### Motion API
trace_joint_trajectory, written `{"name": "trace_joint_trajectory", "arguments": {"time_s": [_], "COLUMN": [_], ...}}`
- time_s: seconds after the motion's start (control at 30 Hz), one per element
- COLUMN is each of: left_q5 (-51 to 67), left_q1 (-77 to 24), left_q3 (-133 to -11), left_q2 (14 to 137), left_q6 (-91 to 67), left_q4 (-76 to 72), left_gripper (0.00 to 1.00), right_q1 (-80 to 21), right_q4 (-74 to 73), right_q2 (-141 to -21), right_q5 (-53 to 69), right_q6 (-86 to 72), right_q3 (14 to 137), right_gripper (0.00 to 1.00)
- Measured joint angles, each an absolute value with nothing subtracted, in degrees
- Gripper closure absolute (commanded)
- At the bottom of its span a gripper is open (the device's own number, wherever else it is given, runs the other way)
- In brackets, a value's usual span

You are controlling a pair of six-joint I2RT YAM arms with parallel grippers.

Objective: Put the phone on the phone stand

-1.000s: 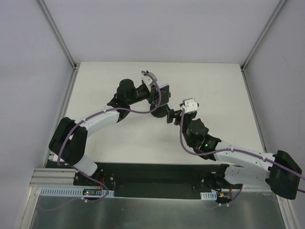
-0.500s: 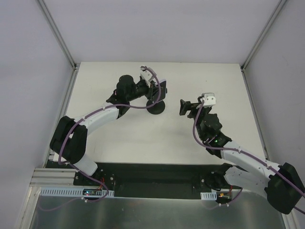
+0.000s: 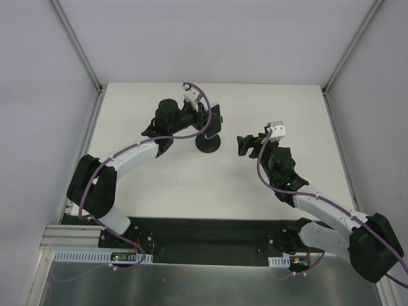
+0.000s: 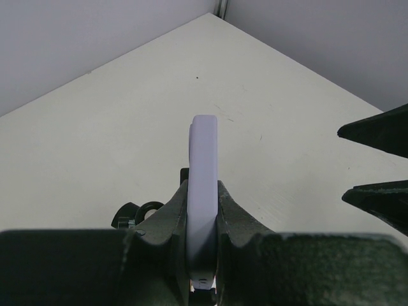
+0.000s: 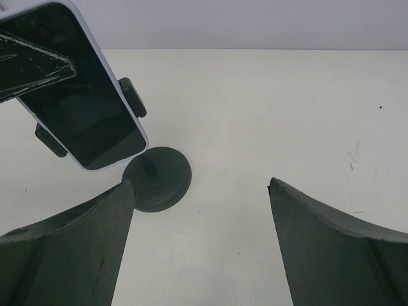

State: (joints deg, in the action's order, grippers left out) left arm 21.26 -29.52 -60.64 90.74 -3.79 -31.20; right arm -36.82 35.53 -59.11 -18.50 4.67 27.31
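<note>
Our left gripper point(image 3: 206, 120) clamps the phone point(image 5: 77, 90), tilted, at the clamp head of the phone stand point(image 5: 157, 178), above its disc base; we cannot tell if they touch. Our right gripper point(image 5: 201, 185) hangs with fingers spread near the stand, with the table point(image 3: 290, 105) stretching wide to its far edge.

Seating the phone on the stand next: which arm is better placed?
Left: the left pincer grips the phone right at the stand; the right pincer is open, empty, off to the side.
</note>
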Motion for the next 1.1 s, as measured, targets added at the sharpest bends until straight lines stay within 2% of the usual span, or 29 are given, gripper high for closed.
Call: {"name": "trace_joint_trajectory", "arguments": {"time_s": [0.07,0.1,0.17,0.23,0.27,0.37,0.73,1.1], "left_q5": [20.6,20.4,20.2,20.0,20.0,20.1,28.7,30.4], "left_q1": [-29.5,-29.5,-29.4,-29.0,-28.8,-27.9,-21.6,-22.0], "left_q3": [-60.9,-61.1,-61.9,-62.0,-62.0,-62.0,-62.3,-62.8], "left_q2": [90.7,90.7,90.7,90.8,90.8,90.7,89.4,85.1], "left_q6": [-4.4,-4.8,-5.4,-6.3,-6.7,-8.6,-18.6,-19.5], "left_q4": [-30.7,-30.4,-28.6,-26.2,-25.0,-21.8,-13.0,-5.6], "left_gripper": [0.80,0.71,0.64,0.50,0.48,0.45,0.44,0.42], "right_q1": [-36.4,-36.0,-35.5,-35.0,-34.9,-34.6,-34.3,-34.0], "right_q4": [35.5,35.5,35.5,35.5,35.5,35.5,35.5,35.3], "right_q2": [-59.1,-59.1,-59.1,-59.1,-59.1,-59.1,-59.1,-59.4], "right_q5": [-17.9,-17.5,-17.0,-16.7,-16.5,-15.9,-14.4,-13.3], "right_q6": [4.4,4.3,4.0,3.7,3.6,3.4,3.0,2.7], "right_q3": [27.3,27.3,27.3,27.3,27.3,27.3,27.3,27.3], "right_gripper": [0.12,0.12,0.12,0.12,0.12,0.12,0.12,0.12]}}
